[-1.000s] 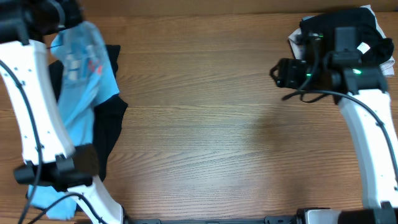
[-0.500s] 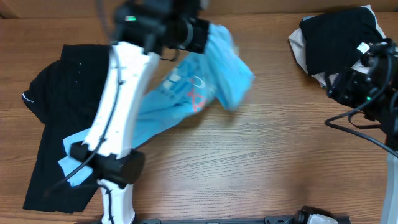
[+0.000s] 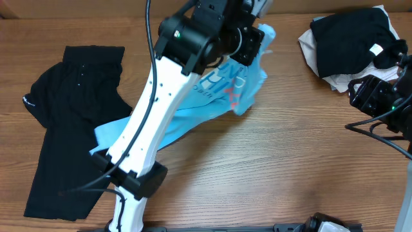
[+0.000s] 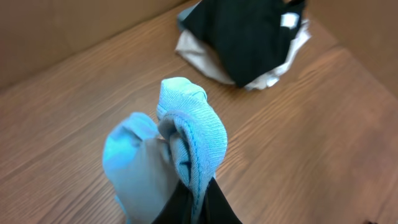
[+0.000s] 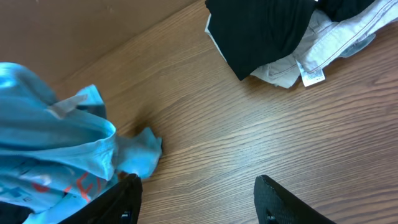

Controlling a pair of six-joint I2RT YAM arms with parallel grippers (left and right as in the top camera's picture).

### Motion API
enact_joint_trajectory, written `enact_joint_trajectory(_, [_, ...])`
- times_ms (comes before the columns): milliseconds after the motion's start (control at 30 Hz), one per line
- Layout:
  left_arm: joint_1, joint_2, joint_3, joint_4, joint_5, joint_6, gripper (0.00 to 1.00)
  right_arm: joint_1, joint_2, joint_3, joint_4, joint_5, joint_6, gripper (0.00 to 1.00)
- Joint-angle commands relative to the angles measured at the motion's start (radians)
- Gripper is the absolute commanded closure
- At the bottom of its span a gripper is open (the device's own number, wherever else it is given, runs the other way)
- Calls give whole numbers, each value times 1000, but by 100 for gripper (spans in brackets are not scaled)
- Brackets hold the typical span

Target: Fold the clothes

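The light blue T-shirt (image 3: 222, 96) with white and red print hangs lifted over the table's upper middle, trailing down-left to the wood. My left gripper (image 3: 252, 40) is shut on a bunched fold of the shirt (image 4: 189, 134), which shows at the lower middle of the left wrist view. My right gripper (image 3: 362, 95) is open and empty at the right edge, above bare wood (image 5: 199, 205). The shirt also shows at the left of the right wrist view (image 5: 62, 143).
A black garment (image 3: 67, 129) lies spread at the left. A pile of black and white clothes (image 3: 351, 42) sits at the back right; it also shows in the left wrist view (image 4: 245, 37) and the right wrist view (image 5: 280, 31).
My left arm has swung from the far left to the upper middle, dragging the blue shirt off the black garment. My right arm has pulled back toward the right edge.
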Motion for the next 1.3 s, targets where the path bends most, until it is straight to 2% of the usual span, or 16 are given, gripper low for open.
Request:
enact_joint_trajectory(0, [-76, -51, 34, -21, 2, 20, 96, -13, -39, 24, 4, -5, 26, 38])
enact_joint_trajectory(133, [-177, -57, 34, -60, 10, 46, 96, -74, -86, 24, -1, -5, 26, 38])
enact_joint_trajectory(300, [-270, -56, 21, -81, -69, 50, 96, -192, -150, 24, -8, -6, 26, 38])
enact_joint_trajectory(533, [-247, -7, -1, -51, -119, 50, 96, -244, -166, 23, -24, -6, 25, 38])
enact_joint_trajectory(700, [-190, 120, -2, 77, -210, 95, 96, -244, -143, 23, -21, -6, 26, 38])
enact_joint_trajectory(733, [-180, 146, -2, 114, -240, 107, 93, -244, -138, 23, -20, -6, 25, 38])
enact_joint_trajectory(767, [-166, 180, -2, 168, -278, 122, 70, -244, -131, 23, -19, -6, 25, 38])
enact_joint_trajectory(800, [-153, 207, -2, 208, -307, 135, 30, -244, -123, 23, -19, -6, 25, 38])
enact_joint_trajectory(833, [-137, 232, -2, 244, -335, 140, 0, -244, -115, 23, -19, -6, 25, 38])
enact_joint_trajectory(900, [-105, 251, -2, 268, -337, 135, 0, -244, -98, 23, -19, -6, 24, 38])
enact_joint_trajectory(1033, [-39, 214, 26, 216, -292, 92, 0, -244, -64, 23, -31, -6, 21, 38])
enact_joint_trajectory(1267, [129, -43, 96, 3, -287, 40, 0, -244, -41, 23, -87, -53, -20, 38])
